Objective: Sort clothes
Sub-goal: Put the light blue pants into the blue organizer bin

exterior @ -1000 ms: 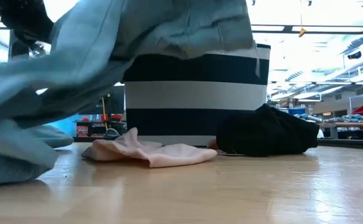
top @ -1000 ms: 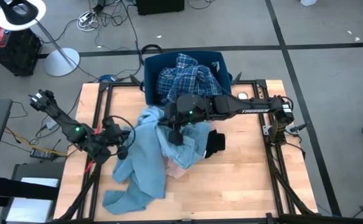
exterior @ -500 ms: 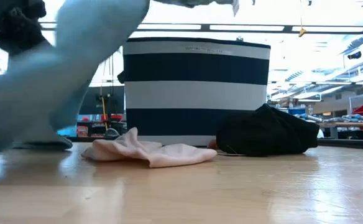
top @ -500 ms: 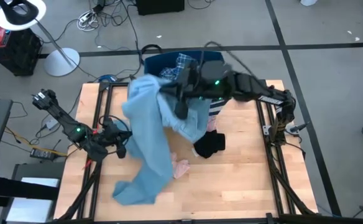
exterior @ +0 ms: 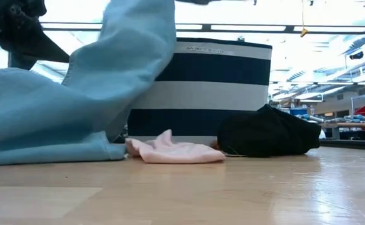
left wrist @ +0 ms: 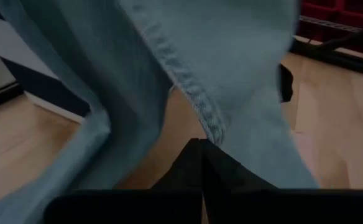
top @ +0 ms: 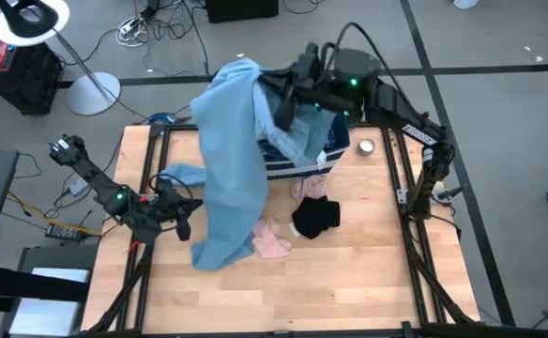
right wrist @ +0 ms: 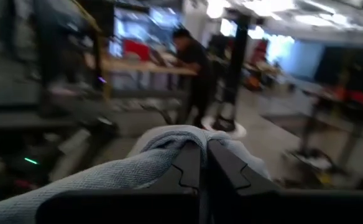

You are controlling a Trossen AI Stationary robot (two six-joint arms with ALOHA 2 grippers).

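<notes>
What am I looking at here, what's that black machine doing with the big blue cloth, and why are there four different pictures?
It is a robot with two dark arms at a wooden table. One picture looks straight down, one looks level across the table top, and two come from cameras on the arms' wrists. The right gripper is shut on a long light blue denim garment, lifted above the navy fabric bin with white stripes; the garment's lower end trails on the table. The left gripper is shut and empty, low at the table's left. A small pink garment and a black garment lie on the table.

right arm raised high, left arm low
</notes>
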